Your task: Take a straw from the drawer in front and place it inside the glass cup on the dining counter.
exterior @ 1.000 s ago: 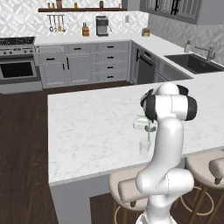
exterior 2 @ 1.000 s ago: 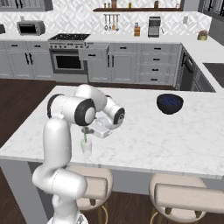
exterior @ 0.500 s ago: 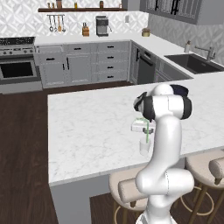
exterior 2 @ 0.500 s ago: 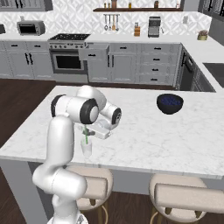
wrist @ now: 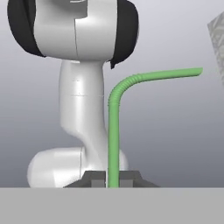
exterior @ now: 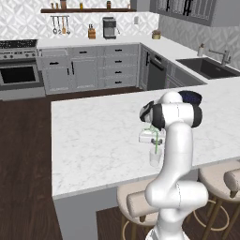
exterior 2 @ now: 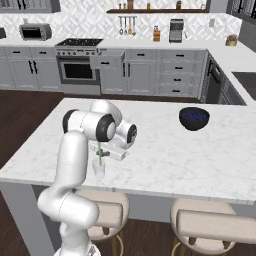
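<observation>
The light-green straw [wrist: 114,131] stands upright between my gripper's [wrist: 113,179] fingertips, its bent top pointing right in the hand view. My gripper [exterior 2: 107,148] is shut on the straw [exterior 2: 99,154] just above the glass cup [exterior 2: 99,171], which sits near the front edge of the white marble dining counter [exterior 2: 190,155]. The straw's lower end dips into the cup's mouth. From the left base view the straw [exterior: 156,142] hangs from the gripper [exterior: 152,136] over the cup [exterior: 155,158]. Across the room, the drawer [exterior 2: 106,60] stands open beside the stove.
A dark blue bowl [exterior 2: 194,118] rests on the counter to the right, also seen behind my arm as the bowl [exterior: 190,97]. Padded stools [exterior 2: 212,225] stand under the counter's front edge. Grey cabinets and a sink [exterior: 208,68] line the far walls.
The hand has shifted slightly down toward the cup, still holding the straw. The cup has not moved.
</observation>
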